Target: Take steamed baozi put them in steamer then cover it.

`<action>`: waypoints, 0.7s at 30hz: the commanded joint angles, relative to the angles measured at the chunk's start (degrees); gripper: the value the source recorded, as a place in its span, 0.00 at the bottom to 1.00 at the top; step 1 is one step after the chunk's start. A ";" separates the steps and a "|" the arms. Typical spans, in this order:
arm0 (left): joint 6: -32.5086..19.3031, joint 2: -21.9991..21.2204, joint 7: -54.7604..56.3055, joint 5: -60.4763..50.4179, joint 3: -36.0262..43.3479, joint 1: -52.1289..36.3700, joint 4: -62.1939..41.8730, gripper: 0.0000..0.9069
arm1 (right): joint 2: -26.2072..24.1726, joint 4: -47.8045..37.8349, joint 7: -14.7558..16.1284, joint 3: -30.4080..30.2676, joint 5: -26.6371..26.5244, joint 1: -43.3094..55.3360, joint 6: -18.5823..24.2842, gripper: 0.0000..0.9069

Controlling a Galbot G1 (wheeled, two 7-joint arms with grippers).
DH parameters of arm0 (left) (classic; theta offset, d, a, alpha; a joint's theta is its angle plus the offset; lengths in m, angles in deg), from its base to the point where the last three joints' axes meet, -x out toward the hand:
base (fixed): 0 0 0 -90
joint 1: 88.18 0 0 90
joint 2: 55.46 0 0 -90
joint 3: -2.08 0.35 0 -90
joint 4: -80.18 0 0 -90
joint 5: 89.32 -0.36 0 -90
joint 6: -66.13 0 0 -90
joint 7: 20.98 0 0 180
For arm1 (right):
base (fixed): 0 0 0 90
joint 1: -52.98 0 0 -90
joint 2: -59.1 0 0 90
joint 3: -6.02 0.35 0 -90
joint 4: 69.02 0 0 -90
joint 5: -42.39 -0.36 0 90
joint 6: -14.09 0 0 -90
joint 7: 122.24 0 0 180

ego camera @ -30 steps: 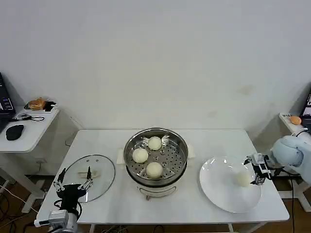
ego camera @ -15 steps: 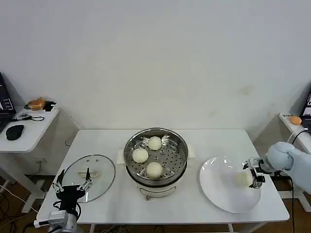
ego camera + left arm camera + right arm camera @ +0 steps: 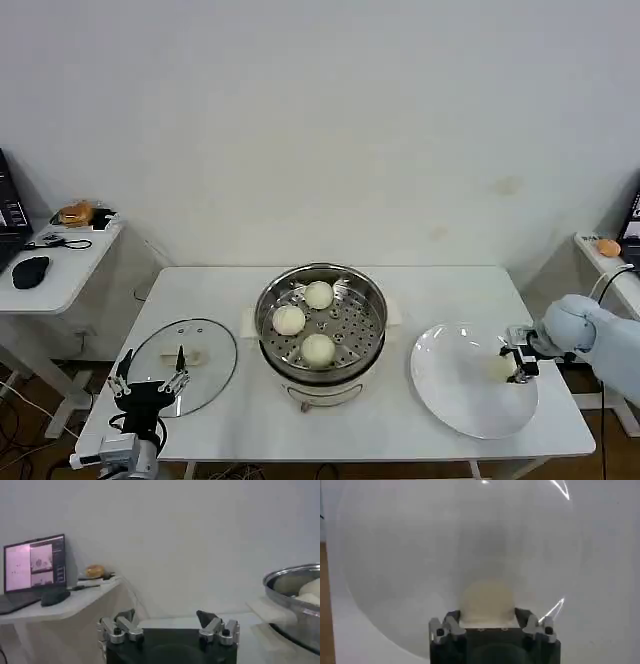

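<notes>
On a white tabletop [image 3: 420, 285], the right claw [image 3: 516, 363] spreads around the last bun [image 3: 499, 366] on the plate [image 3: 445, 385], a soft bun likely needing gentle side pressure; left claw [image 3: 148, 385] spread, idle.

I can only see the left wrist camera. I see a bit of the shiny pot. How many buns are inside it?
Observer: Three steamed baozi sit in the steamer.
Operator: Where's the last one?
Observer: On the white plate, with the right gripper open around it.
Operator: Where's the lid?
Observer: The cover lies flat on the table, just ahead of the open left gripper.
</notes>
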 commanded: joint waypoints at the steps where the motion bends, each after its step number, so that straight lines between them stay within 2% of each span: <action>1: -0.04 -0.06 -0.01 -0.04 0.08 0.10 0.19 1.00 | -0.32 1.06 0.29 0.20 -0.85 1.29 -0.32 0.60; 6: -0.04 0.17 -0.01 0.05 -0.15 0.27 0.51 1.00 | -1.71 4.65 0.65 -1.80 -3.10 7.01 -1.24 0.61; 12: -0.01 0.34 0.02 0.05 0.11 -0.10 0.38 1.00 | -2.22 12.19 1.09 -5.06 -9.42 19.43 -4.86 0.61; 16: 0.00 0.38 0.03 -0.05 0.49 -0.32 0.38 1.00 | 0.17 16.02 1.11 -9.93 -15.57 29.26 -7.91 0.62; 21: 0.09 0.52 0.09 -0.26 0.83 -0.50 0.41 1.00 | 7.00 17.93 0.11 -20.17 -24.48 44.79 -11.43 0.62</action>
